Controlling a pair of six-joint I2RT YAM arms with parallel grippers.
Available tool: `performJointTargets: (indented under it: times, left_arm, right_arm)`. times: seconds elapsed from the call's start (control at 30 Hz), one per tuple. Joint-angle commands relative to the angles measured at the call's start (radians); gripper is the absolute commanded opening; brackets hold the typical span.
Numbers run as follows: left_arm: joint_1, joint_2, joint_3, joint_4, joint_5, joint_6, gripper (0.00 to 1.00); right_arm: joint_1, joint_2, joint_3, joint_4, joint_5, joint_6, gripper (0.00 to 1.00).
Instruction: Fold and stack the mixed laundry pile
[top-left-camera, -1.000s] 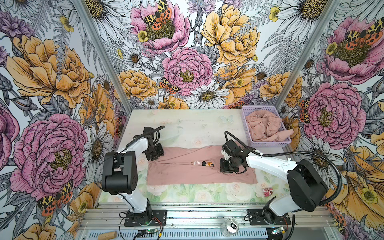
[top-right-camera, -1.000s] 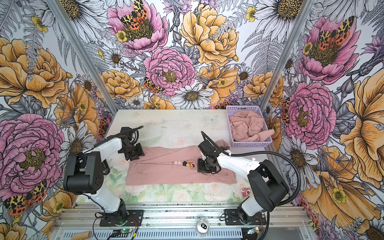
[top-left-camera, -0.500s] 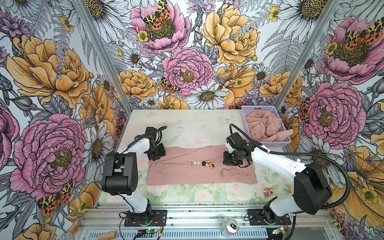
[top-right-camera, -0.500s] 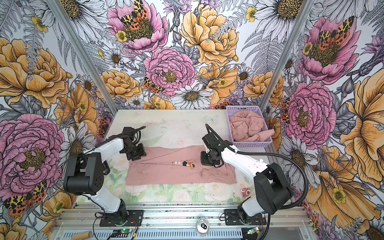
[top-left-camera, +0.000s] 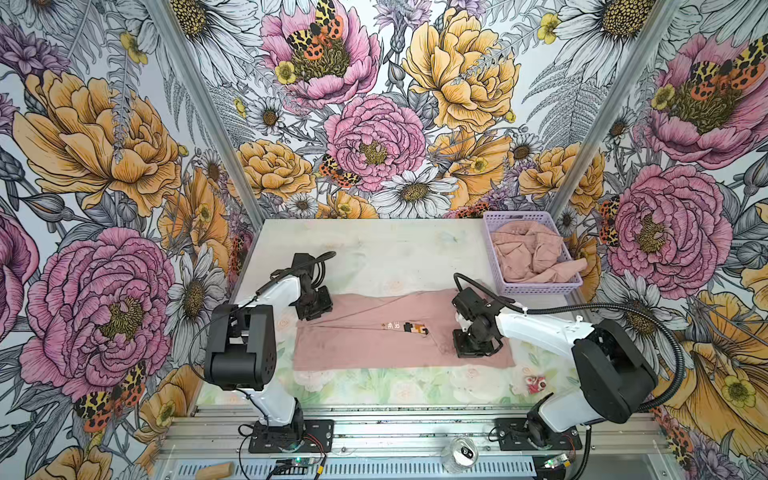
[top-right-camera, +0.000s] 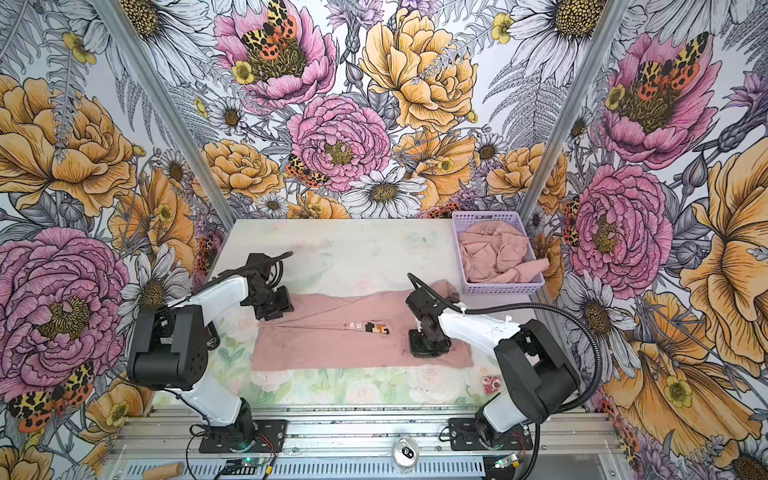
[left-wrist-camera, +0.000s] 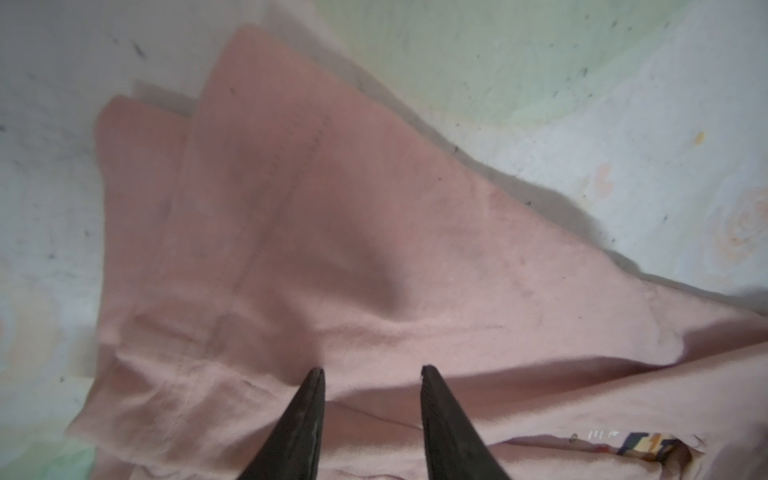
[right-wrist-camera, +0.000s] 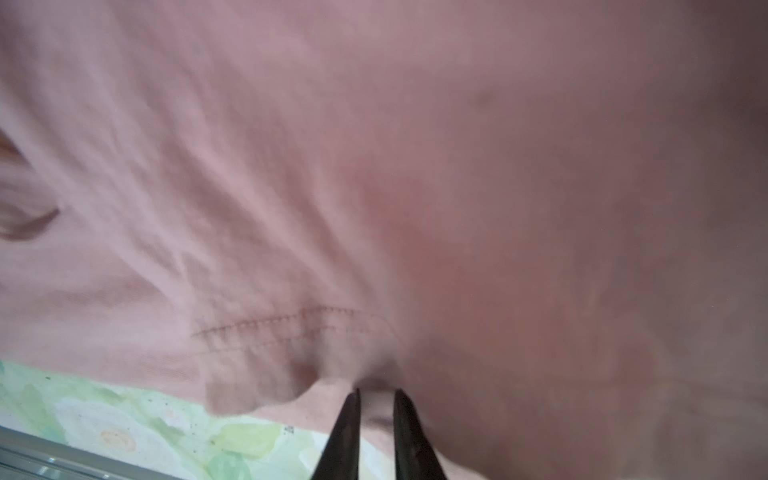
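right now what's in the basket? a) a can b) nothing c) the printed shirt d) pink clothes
d: crumpled pink clothes fill the basket, while the printed shirt lies spread on the table.

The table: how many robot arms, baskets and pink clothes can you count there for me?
Robot arms: 2, the left arm and the right arm
Lavender basket: 1
Pink T-shirt spread flat on the table: 1
Pink clothes heap in the basket: 1 (the pieces inside cannot be counted)
Total: 5
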Motion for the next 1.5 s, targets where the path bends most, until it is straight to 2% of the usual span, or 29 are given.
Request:
performJointTargets:
  times: [0.0, 0.27, 0.53, 0.7, 0.83, 0.93, 1.1, 1.33, 1.47]
  left_arm:
    - [-0.004, 0.007, 0.0, 0.022, 0.014, 0.012, 0.4]
    - [-0.006, -0.026, 0.01, 0.011, -0.003, 0.018, 0.39]
    - [-0.04, -0.012, -0.049, -0.007, 0.002, 0.007, 0.37]
    - [-0.009, -0.069, -0.123, -0.027, -0.023, -0.021, 0.35]
    - [0.01, -0.111, -0.073, -0.021, -0.053, -0.023, 0.35]
    - [0.008, -0.077, 0.033, -0.011, -0.068, -0.007, 0.36]
    - [0.008, 0.069, 0.173, -0.002, -0.073, 0.028, 0.36]
    - [0.027, 0.175, 0.165, 0.026, -0.085, 0.031, 0.33]
    - [0.076, 0.205, 0.124, 0.031, -0.115, 0.022, 0.29]
  right_arm:
    - [0.0, -0.029, 0.046, -0.016, 0.035, 0.005, 0.19]
    - [-0.009, 0.024, 0.244, -0.025, 0.043, -0.027, 0.19]
    - [-0.028, 0.191, 0.374, 0.051, 0.048, -0.068, 0.19]
    - [-0.085, 0.26, 0.407, 0.078, 0.051, -0.089, 0.19]
    - [-0.152, 0.258, 0.434, 0.075, 0.075, -0.113, 0.24]
    - [-0.206, 0.273, 0.455, 0.073, 0.074, -0.131, 0.26]
    - [-0.28, 0.327, 0.496, 0.074, 0.088, -0.166, 0.27]
    - [-0.321, 0.432, 0.569, 0.076, 0.114, -0.186, 0.27]
    - [-0.331, 0.483, 0.581, 0.072, 0.142, -0.191, 0.27]
